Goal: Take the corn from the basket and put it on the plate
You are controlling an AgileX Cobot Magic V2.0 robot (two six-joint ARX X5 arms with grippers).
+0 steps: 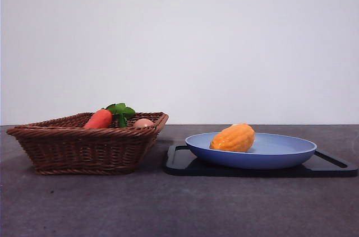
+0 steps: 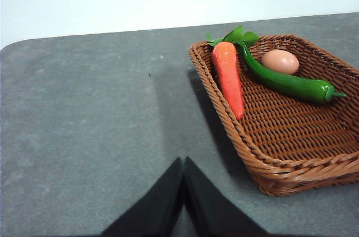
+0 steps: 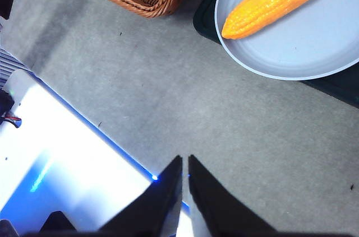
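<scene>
Your bumpy yellow-orange corn cob (image 1: pixel 233 138) lies on the light-blue round plate (image 1: pixel 280 158), clear of the brown wicker basket (image 1: pixel 84 150), so the placing looks done. Both the left gripper (image 2: pixel 184 192) and right gripper (image 3: pixel 185 189) have their 2 jaws pressed together, empty, pulled back over the table.

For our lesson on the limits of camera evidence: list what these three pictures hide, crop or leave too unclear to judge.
1. Front view: the basket wall hides the green pepper, and most of the carrot and egg.
2. Front view: neither claw appears.
3. Left wrist view: the basket's far side is cropped; plate and corn are outside it.
4. Right wrist view: the picture's edge cuts off the plate, the corn tip and most of the black tray.
</scene>
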